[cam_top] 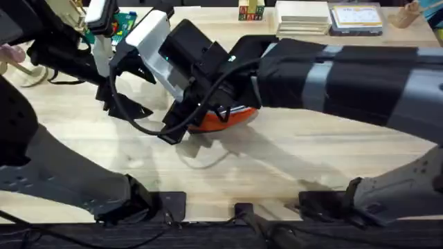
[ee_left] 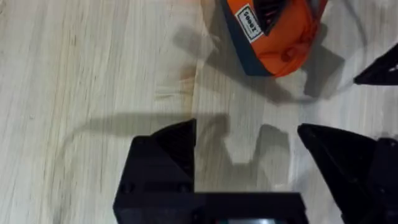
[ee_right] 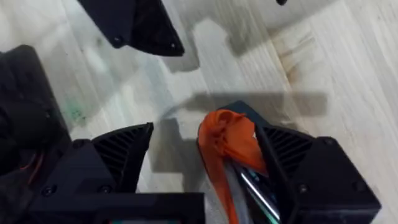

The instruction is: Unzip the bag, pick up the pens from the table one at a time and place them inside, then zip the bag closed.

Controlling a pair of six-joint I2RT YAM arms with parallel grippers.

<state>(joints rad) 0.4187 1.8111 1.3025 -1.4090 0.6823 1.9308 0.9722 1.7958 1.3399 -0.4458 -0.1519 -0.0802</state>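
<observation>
surface: light wooden plank tabletop (cam_top: 291, 162) with visible grain, soft shadows across it | far edge: stack of pale flat boards (cam_top: 302, 19), a book or box (cam_top: 356, 19) beside it, small coloured blocks (cam_top: 250, 11) | far left: green item (cam_top: 124, 23), partly hidden

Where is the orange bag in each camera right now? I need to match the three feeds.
Overhead: the bag lies at table centre, mostly hidden under the right arm.
Left wrist: the bag sits at the top edge, past the open left gripper.
Right wrist: the bag stands between the fingers of the right gripper, open, with a pen inside.
Shared landmark: the table, the light wood around the bag.
</observation>
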